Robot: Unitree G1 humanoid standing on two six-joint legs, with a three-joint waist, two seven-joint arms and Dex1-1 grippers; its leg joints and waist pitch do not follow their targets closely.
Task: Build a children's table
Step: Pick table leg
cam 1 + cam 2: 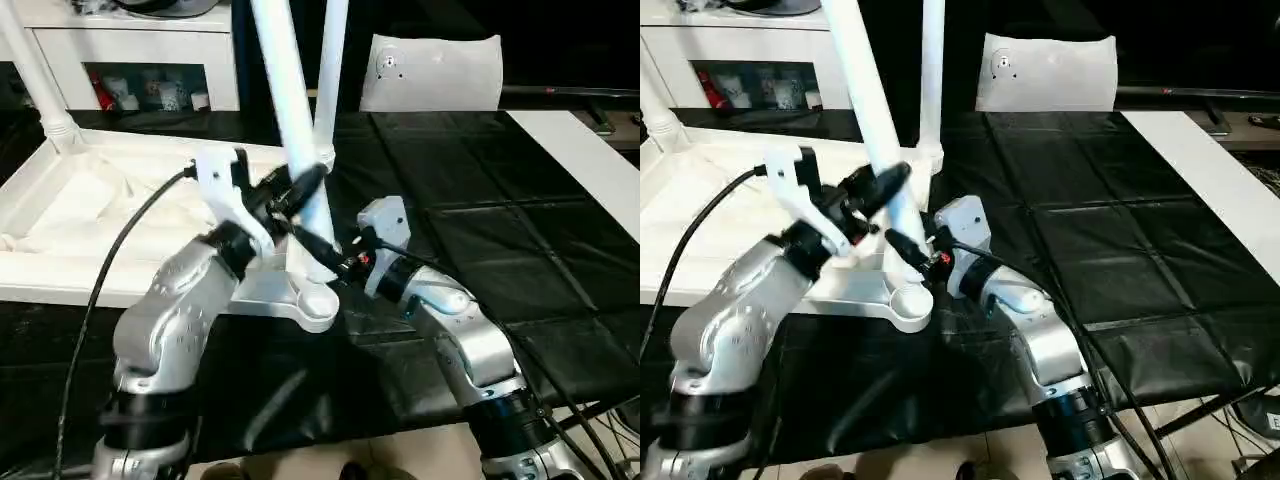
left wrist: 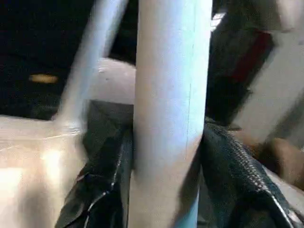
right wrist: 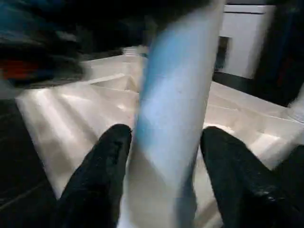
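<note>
One white table top (image 1: 120,215) lies upside down on the black surface (image 1: 500,230), its ribbed underside facing up. Three white legs show: one standing in the top's far left corner (image 1: 35,75), one upright in a far socket (image 1: 330,70), and a tilted one (image 1: 290,110) rising near the top's front corner socket (image 1: 318,300). The left hand (image 1: 285,190) clamps this tilted leg; the right hand (image 3: 164,152) flanks it lower down, its fingers (image 3: 102,166) slightly apart from it

No legible text, label, brand, number or sign on any surface here.
</note>
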